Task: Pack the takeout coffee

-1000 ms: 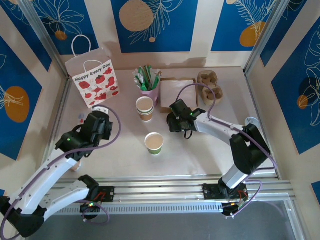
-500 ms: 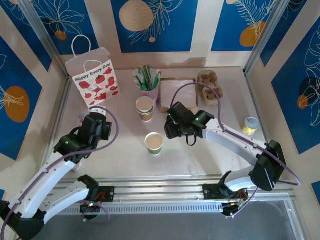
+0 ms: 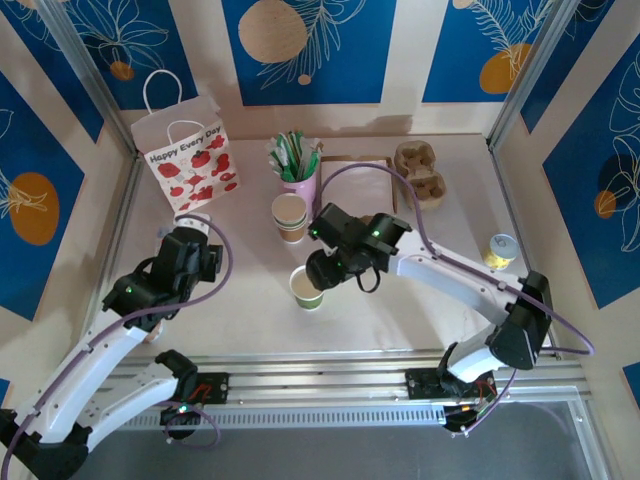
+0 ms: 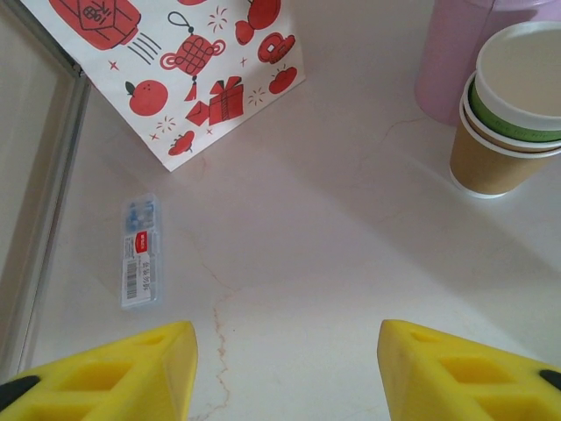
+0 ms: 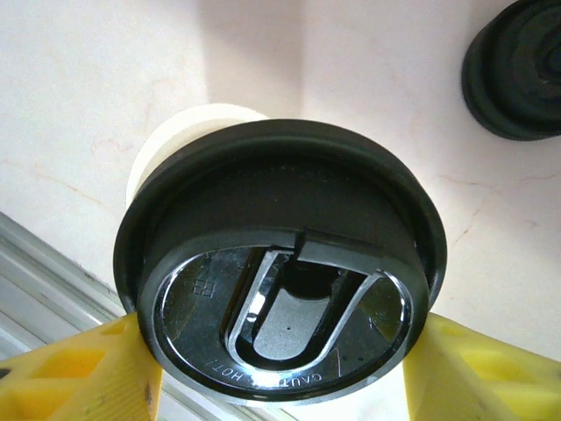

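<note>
Hovering over the green cup point(image 3: 306, 291) mid-table in the top view, the right gripper point(image 3: 327, 268) is well apart from the gift bag point(image 3: 187, 155). Left wrist: left gripper point(image 4: 285, 373) spread, empty. Right wrist: black lid point(image 5: 280, 289) pinched above the cup (apparently not seated); lidding and bagging remain.

Both arms point(image 3: 95, 352) have white links, black joints, looping purple cables point(image 3: 228, 258) and yellow jaws.

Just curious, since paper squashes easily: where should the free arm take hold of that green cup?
Around its side wall just under the rim, coming in level from the left. The cup stands upright and open, and the right gripper holds the lid over it from the right.
</note>
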Controlling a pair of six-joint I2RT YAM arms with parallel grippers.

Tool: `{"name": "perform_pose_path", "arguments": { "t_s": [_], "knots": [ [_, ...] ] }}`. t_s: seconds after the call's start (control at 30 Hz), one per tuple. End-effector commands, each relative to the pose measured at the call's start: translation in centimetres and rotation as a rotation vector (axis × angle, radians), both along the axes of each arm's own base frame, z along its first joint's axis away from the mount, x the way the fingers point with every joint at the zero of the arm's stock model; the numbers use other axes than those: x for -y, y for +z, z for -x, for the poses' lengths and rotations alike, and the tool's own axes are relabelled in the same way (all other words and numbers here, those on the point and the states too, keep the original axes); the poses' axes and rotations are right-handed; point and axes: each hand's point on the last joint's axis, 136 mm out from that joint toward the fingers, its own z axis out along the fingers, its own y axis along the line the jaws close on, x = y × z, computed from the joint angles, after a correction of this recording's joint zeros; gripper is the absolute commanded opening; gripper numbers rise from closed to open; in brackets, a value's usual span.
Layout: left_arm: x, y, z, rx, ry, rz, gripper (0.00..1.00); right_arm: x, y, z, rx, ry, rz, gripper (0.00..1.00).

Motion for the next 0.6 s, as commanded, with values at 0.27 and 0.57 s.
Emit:
{"name": "perform_pose_path", "arguments": {
  "t_s": [0.27, 0.57],
  "knots": [
    [0.0, 0.0, 0.2, 0.005, -0.014, 0.012, 0.58, -2.5, -1.5, 0.4, -0.084, 0.109, 0.133, 0.64],
    [0.0, 0.0, 0.2, 0.009, -0.013, 0.015, 0.58, -3.2, -2.8, -0.3, -0.118, 0.124, 0.24, 0.64]
  ]
}}
